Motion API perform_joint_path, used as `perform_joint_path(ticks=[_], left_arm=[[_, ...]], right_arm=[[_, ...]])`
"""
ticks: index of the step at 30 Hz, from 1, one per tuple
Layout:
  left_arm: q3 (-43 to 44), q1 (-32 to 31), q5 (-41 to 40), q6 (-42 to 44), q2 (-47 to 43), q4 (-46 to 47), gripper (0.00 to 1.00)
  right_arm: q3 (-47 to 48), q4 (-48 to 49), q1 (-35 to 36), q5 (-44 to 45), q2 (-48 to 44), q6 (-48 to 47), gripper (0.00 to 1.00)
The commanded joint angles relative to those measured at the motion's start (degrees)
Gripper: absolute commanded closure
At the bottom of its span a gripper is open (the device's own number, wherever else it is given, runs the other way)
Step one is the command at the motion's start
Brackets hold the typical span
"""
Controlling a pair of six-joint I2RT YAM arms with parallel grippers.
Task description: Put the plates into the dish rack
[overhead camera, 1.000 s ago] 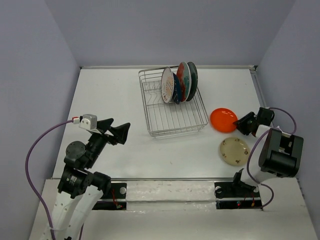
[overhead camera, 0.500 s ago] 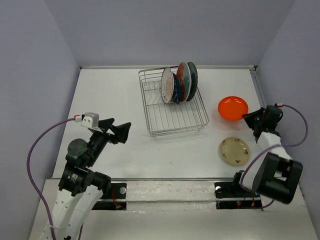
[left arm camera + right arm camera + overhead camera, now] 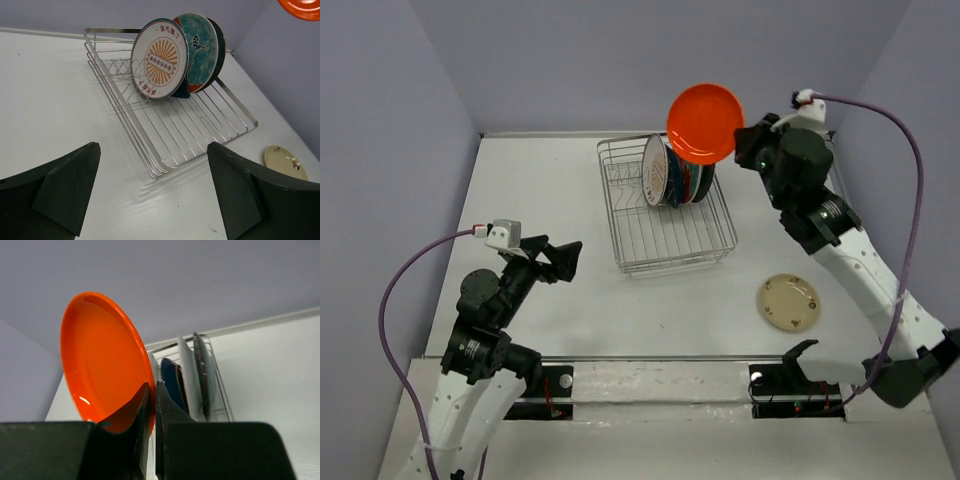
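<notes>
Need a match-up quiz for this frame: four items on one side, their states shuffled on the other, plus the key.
1. orange plate
2. cream plate
3. white plate with orange striped centre
4. left gripper

A. upright in the dish rack
B. open, holding nothing
C. flat on the table
D. clamped in the right gripper, up in the air

Pairs: 1-D, 2-C, 3-A, 4-B
</notes>
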Motion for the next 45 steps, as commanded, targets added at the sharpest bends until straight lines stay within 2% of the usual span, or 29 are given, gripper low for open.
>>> perform_joint_path(ticks=[1, 4, 5, 6, 7, 9, 13, 16, 18, 27, 45], left_arm=[[-0.12, 0.89, -0.02, 0.23, 0.05, 1.9, 0.01], [-0.03, 1.07, -1.77, 0.14, 0.05, 1.12, 0.01], [0.14, 1.07, -3.08, 0.05, 0.05, 0.85, 0.01], [0.23, 1.16, -3.88, -0.03, 0.13, 0.59, 0.01], [0.32, 1.16, -5.62, -0.38, -0.13, 0.06, 0.01], [0.76, 1.16, -8.7, -0.74, -0.83, -0.99, 0.01], [1.2, 0.9, -14.16, -2.32, -1.88, -2.4, 0.01], [1.2, 0.19, -19.42, -4.69, -2.5, -3.28, 0.01], [1.29, -0.25, -20.05, -5.22, -2.76, -3.46, 0.01], [1.29, -1.04, -19.62, -5.4, -3.12, -3.55, 0.01], [1.2, -1.22, -18.74, -5.31, -1.97, -3.37, 0.01]], right_arm=[[17.15, -7.26, 14.0, 21.23, 14.14, -13.94, 0.93], [34.81, -13.59, 20.32, 30.37, 29.95, -21.03, 0.93], [39.21, -14.56, 21.4, 32.83, 33.82, -23.34, 0.93], [47.69, -16.4, 22.45, 36.77, 41.26, -25.54, 0.93], [52.04, -17.2, 24.11, 38.82, 44.9, -30.87, 0.93], [62.56, -18.17, 24.75, 43.48, 53.41, -34.68, 0.93], [71.31, -18.09, 26.15, 45.6, 61.17, -40.14, 0.93], [71.77, -17.82, 26.15, 46.48, 63.82, -40.67, 0.93], [71.59, -17.65, 26.15, 46.75, 65.14, -40.67, 0.93], [73.18, -16.77, 26.15, 47.63, 72.09, -42.17, 0.93], [66.33, -16.86, 22.9, 45.08, 72.97, -39.8, 0.93]])
